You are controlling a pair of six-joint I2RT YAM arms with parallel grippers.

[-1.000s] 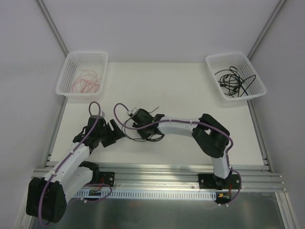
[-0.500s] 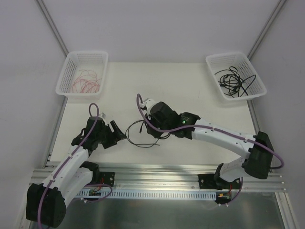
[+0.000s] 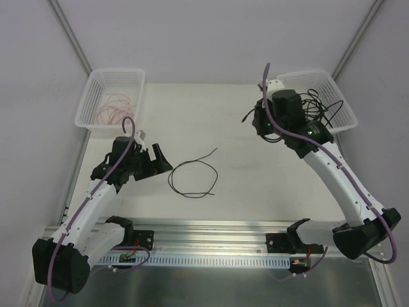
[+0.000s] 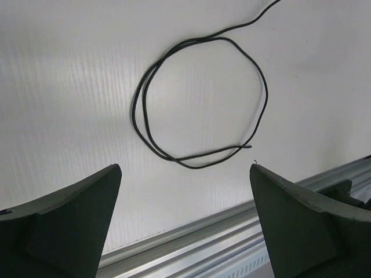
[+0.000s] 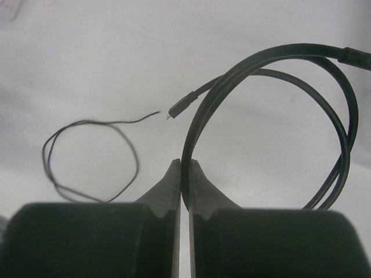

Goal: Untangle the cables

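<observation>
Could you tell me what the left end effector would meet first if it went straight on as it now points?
The left end effector would most likely meet the black cable loop on the table, straight ahead of it; depth is unclear, so the table may come first.

Bright, even, diffuse lighting from above in the overhead view; faint soft shadows on white surface (image 3: 255,173), dull sheen on metal rail (image 3: 211,231). Left wrist: sharp black cord loop (image 4: 266,95), soft-edged dark left fingers (image 4: 64,226). Right wrist: dimmer, greyish, blurred right fingers (image 5: 165,197) and near cable (image 5: 301,46).
</observation>
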